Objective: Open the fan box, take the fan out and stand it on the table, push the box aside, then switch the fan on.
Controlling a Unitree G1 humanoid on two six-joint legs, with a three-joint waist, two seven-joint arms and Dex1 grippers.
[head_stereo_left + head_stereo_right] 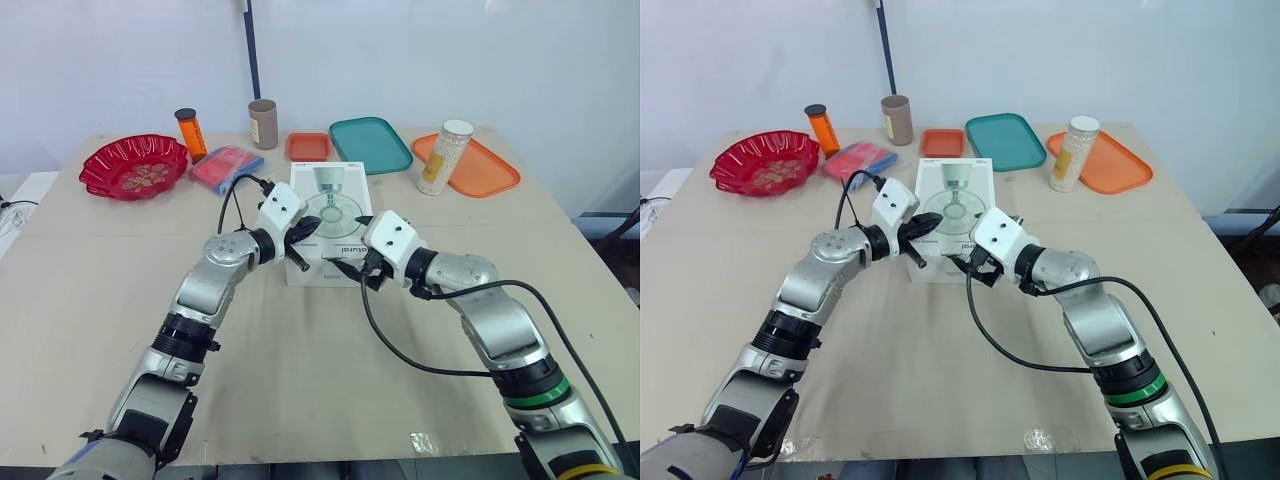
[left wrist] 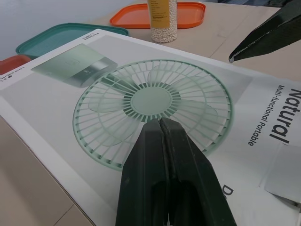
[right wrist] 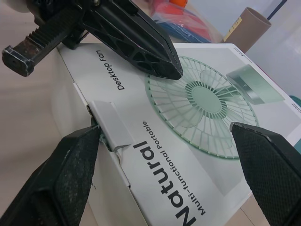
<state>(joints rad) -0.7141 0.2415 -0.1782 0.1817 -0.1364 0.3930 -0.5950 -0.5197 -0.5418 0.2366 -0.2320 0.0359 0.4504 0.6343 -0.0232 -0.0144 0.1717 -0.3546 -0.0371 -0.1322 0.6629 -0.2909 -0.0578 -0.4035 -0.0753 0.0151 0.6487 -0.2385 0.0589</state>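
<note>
Robot lab or test room, staged setup. Plain beige table [image 1: 90,290] against a bare white wall [image 1: 450,50], with a dark pole [image 1: 251,50] running up the wall. Unrelated props line the table's far edge: red bowl [image 1: 134,166] near the far left corner, cardboard tube [image 1: 263,123], teal tray [image 1: 370,145], orange tray [image 1: 490,170] towards the far right corner.

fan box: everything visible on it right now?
White cardboard fan box, lying flat, face up on the table, printed with a pale green fan, "Natural Multi-functional Portable" and "Desktop Fan". Not yet opened, though the tab at its near end looks slightly lifted. The shut left claw appears to rest on the top face; the open right claw straddles the near end, one finger against the tab.
</note>
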